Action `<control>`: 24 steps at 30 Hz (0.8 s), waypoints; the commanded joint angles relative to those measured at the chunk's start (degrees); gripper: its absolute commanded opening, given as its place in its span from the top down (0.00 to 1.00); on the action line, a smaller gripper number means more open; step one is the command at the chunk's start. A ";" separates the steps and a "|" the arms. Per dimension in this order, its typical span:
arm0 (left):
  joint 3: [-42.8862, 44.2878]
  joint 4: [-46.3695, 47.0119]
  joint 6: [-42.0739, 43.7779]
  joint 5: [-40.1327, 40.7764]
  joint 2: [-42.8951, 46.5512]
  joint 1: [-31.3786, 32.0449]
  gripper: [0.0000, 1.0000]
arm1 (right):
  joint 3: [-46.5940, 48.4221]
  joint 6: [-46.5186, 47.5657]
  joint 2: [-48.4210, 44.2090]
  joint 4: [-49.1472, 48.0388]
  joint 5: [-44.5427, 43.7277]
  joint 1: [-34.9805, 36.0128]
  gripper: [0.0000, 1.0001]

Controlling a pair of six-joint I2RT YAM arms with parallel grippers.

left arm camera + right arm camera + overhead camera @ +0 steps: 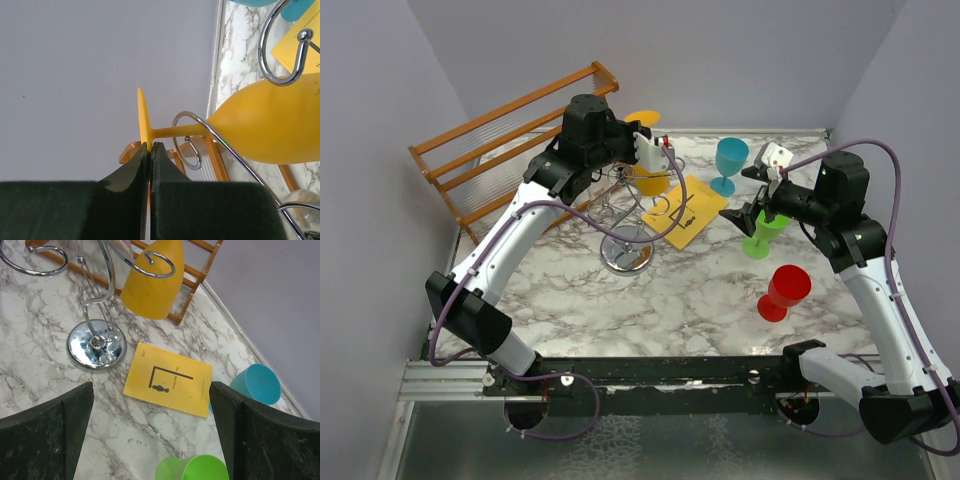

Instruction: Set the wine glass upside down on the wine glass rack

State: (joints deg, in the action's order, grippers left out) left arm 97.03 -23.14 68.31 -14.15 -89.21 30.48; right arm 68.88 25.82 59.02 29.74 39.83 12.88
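the marble table (650, 300) carries the wine glass rack (628, 250), chrome wire on a round base. the yellow wine glass (265, 125) sits among the rack's curled arms, already inverted: foot up, mouth toward the table, long axis near vertical. its stem seems to lie inside one loop, though i cannot tell whether the foot bears on the wire. most looks done; settling and release remain. the left gripper (150, 147) is pinched on the foot's rim. the right gripper (150, 395) hovers aside, jaws wide, holding nothing.

Glossy chrome wire — rack (96, 345); matt plastic — wine glass (147, 290).
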 commanded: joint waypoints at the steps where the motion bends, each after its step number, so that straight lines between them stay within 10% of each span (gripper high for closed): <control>1: -0.79 0.97 -2.26 2.71 0.00 0.04 1.00 | -0.68 0.64 -1.06 -1.70 -1.21 -0.32 0.02; 24: 1.52 -0.87 -5.00 4.60 -0.97 0.21 1.00 | -1.56 0.90 -1.58 -2.29 -1.51 -0.32 0.02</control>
State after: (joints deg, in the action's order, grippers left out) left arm 97.06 -21.56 63.29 -11.38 -90.61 30.48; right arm 68.01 25.87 58.74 29.32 39.62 12.73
